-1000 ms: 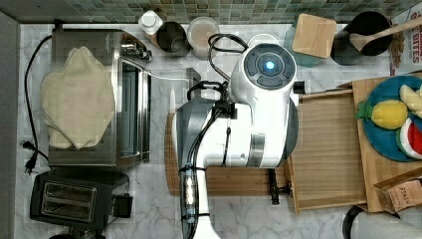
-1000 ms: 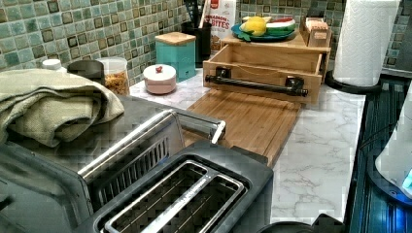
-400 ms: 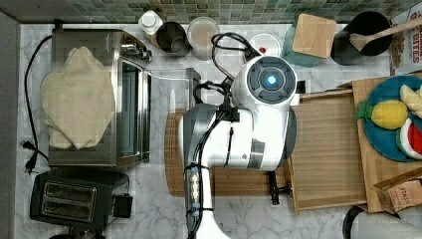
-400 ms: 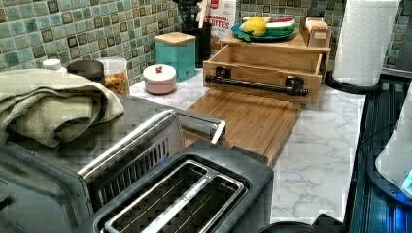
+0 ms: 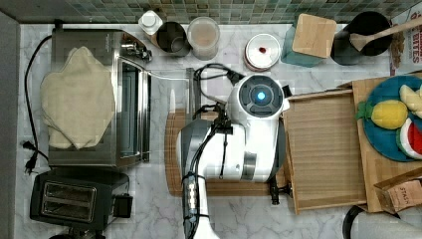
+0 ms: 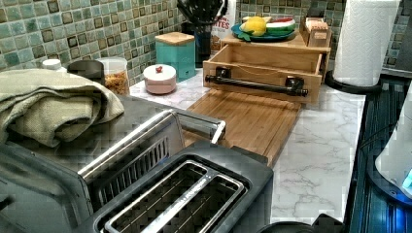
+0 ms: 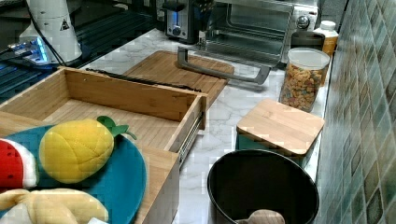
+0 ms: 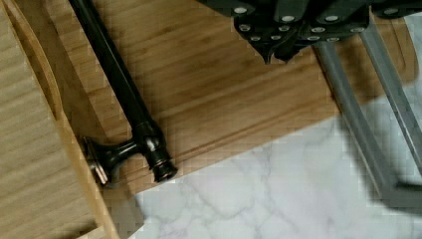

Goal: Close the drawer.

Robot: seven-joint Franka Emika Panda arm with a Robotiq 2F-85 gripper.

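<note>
The light-wood drawer (image 5: 326, 149) stands pulled out of its stand, its grained bottom bare. In the left view the drawer (image 6: 265, 60) shows its black bar handle (image 6: 255, 85) across the front panel. In the wrist view my gripper (image 8: 279, 56) hangs shut with nothing in it, above the cutting board (image 8: 224, 99). It is apart from the handle (image 8: 119, 84) and from the drawer's front panel (image 8: 64, 129). My arm (image 5: 259, 97) hovers just off the drawer's front, on the top view's left of it. The right view shows the drawer (image 7: 126, 109) open too.
The toaster oven (image 5: 124, 99) has its glass door folded down, and the door's handle (image 8: 358, 124) lies close to my gripper. A blue plate of toy fruit (image 5: 393, 124) sits on the stand. Jars (image 5: 204, 37), a teal box (image 5: 311, 37) and a toaster (image 5: 74, 201) line the counter.
My arm's wrist has moved toward the top view's bottom and slightly left, lower over the cutting board. The drawer has not moved.
</note>
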